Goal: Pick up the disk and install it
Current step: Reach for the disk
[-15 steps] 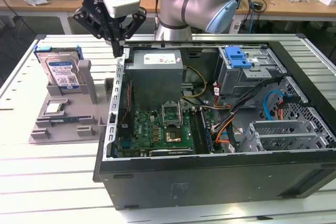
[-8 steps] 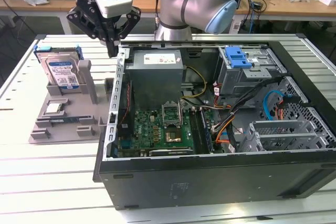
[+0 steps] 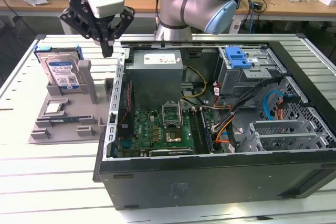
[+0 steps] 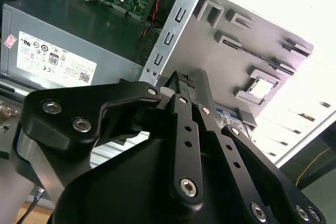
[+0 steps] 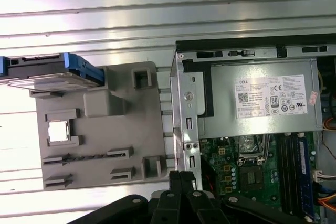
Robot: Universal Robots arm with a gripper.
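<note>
The disk (image 3: 61, 72), silver with a white and blue label and a blue bracket, stands propped upright at the back of a grey holder tray (image 3: 73, 121), at the exterior view's left of the open computer case (image 3: 210, 177). My gripper (image 3: 107, 51) hangs above the tray's right side, between the disk and the case's left wall, touching neither. Its black fingers (image 5: 181, 179) are pressed together with nothing between them, and the fingertips (image 4: 185, 80) meet in the second wrist view as well. In the first wrist view the disk (image 5: 52, 72) lies off to one side of the gripper.
A small square silver chip (image 3: 54, 108) sits in the tray in front of the disk. Inside the case are a grey power supply (image 3: 156, 72), the motherboard (image 3: 157, 129), loose cables and a metal drive cage with a blue latch (image 3: 239, 56). The arm's base (image 3: 194, 9) stands behind the case.
</note>
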